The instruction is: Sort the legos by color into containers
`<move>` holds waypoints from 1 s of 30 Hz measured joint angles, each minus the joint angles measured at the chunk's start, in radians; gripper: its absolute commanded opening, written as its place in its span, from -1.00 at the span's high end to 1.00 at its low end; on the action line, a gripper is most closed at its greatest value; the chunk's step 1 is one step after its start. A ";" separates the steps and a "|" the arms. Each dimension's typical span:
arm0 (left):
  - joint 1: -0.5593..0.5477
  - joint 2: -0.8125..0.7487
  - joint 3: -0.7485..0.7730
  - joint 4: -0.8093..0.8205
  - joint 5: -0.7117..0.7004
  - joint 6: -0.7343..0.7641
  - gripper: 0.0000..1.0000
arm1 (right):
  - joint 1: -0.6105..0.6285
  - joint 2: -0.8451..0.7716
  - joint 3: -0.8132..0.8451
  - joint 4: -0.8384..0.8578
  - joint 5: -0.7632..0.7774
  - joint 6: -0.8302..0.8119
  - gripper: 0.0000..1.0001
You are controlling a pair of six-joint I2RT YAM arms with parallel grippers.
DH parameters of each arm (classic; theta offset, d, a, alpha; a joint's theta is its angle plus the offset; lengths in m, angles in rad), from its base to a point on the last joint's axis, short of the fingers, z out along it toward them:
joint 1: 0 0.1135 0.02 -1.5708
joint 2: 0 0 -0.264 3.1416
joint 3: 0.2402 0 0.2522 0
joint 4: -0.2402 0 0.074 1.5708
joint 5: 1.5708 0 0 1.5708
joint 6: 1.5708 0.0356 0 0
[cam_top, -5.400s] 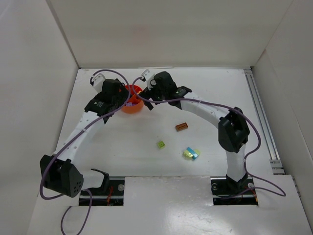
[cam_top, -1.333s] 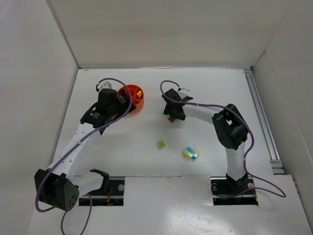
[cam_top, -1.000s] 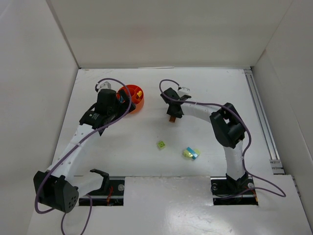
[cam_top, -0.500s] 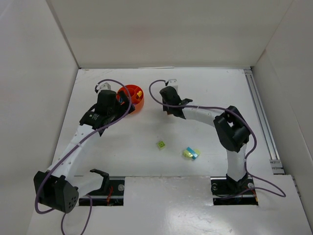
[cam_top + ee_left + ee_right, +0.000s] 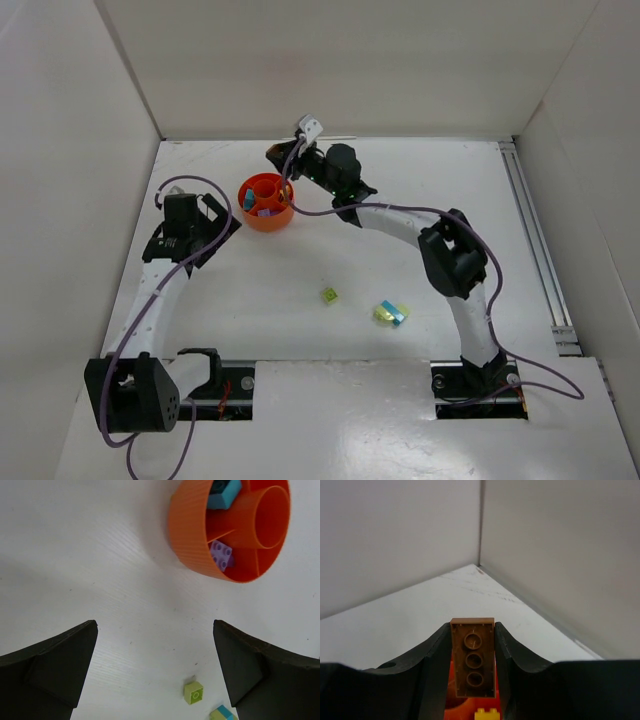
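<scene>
Your white table [image 5: 290, 330] sits boxed in by a plain back wall [image 5: 330, 70], left wall [image 5: 60, 200] and right wall [image 5: 600, 150], evenly lit. Along its right edge runs what looks like a metal rail [image 5: 535, 240].

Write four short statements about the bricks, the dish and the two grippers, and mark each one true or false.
1. The right gripper grips a brown brick between its fingers. True.
2. The left gripper is shut on a purple brick. False: the left gripper stands open and empty, and the purple brick lies in the orange dish.
3. A lime green brick lies on the table, outside the dish. True.
4. The cyan and purple bricks in the dish share one compartment. False: an inner wall separates the cyan brick from the purple one.
</scene>
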 measured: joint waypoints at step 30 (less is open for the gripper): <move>0.019 -0.023 -0.021 -0.005 0.011 -0.008 -1.00 | 0.039 0.241 0.180 0.077 -0.201 -0.013 0.74</move>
